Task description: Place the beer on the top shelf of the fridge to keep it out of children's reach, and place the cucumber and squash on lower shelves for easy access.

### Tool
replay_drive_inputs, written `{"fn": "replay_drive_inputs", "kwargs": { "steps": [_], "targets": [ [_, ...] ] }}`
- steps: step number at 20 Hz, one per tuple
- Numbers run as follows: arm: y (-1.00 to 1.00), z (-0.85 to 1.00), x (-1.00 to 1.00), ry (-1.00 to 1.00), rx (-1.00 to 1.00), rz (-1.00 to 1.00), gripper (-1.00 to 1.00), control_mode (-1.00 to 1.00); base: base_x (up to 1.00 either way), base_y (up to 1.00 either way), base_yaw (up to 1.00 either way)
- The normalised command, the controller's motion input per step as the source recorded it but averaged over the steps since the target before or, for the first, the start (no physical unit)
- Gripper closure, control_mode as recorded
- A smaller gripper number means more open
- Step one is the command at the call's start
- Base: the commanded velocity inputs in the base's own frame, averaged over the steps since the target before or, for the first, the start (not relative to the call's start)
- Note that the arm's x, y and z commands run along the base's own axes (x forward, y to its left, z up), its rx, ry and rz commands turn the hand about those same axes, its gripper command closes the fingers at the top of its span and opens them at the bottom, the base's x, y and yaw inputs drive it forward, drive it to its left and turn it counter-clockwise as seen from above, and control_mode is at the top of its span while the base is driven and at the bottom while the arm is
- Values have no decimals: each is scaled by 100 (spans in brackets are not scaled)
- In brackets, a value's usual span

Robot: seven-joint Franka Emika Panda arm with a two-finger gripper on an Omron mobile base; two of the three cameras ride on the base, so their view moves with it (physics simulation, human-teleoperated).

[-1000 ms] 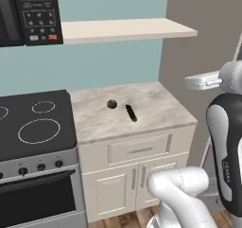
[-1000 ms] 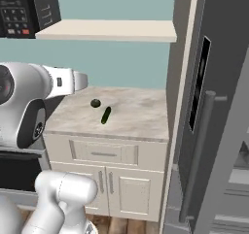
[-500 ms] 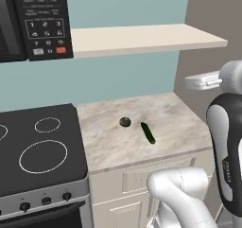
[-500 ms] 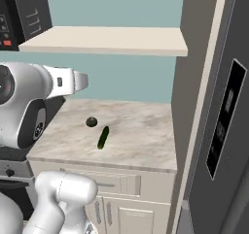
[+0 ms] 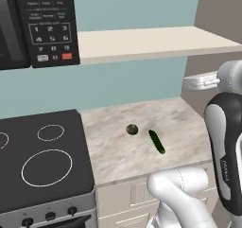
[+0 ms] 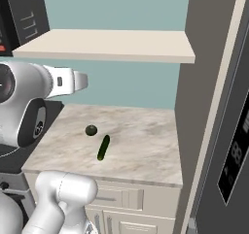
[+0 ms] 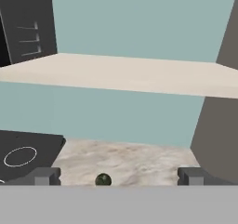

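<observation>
Hand view looks level across the marble counter (image 7: 139, 160) toward the teal wall, and the gripper (image 7: 119, 175) stands with its two dark fingertips (image 7: 45, 176) spread wide, one near each side of the frame, holding nothing and touching nothing. Between those tips, low in the frame, sits the squash (image 7: 102, 179), a small dark olive ball resting on the counter, apart from both fingers. Above it runs a pale wall shelf (image 7: 130, 74), and the black stove top (image 7: 23, 153) with a white burner ring lies to one side. From the left base view, the squash (image 5: 132, 129) rests near the middle of the counter (image 5: 113, 151), with the cucumber (image 5: 156, 141) lying flat just beside it, angled toward the front edge; the two are close but not touching. The stove top (image 5: 42, 161) adjoins the counter, and a microwave (image 5: 42, 23) hangs above it. From the right base view, the squash (image 6: 91, 130) and cucumber (image 6: 103, 147) lie in the same arrangement on the counter (image 6: 141, 145), and the dark grey fridge (image 6: 219, 131) stands against the counter's far side, well apart from both vegetables. Its shelves are hidden, and the beer cannot be made out.
</observation>
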Motion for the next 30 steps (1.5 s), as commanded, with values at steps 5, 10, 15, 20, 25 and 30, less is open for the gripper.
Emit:
{"fn": "replay_drive_inputs", "kwargs": {
  "steps": [5,10,15,20,25,30],
  "targets": [
    [1,-31,15,18,-2,0,-100,-100,0,0,0],
    [0,-44,2,21,-3,0,-100,-100,0,0,0],
    [0,-44,0,18,-1,0,-100,-100,0,0,0],
    [0,-51,0,11,0,0,-100,-100,0,0,0],
    [0,-56,0,6,0,0,-100,-100,0,0,0],
    [0,-60,8,1,0,0,-100,-100,0,0,0]
  ]
}}
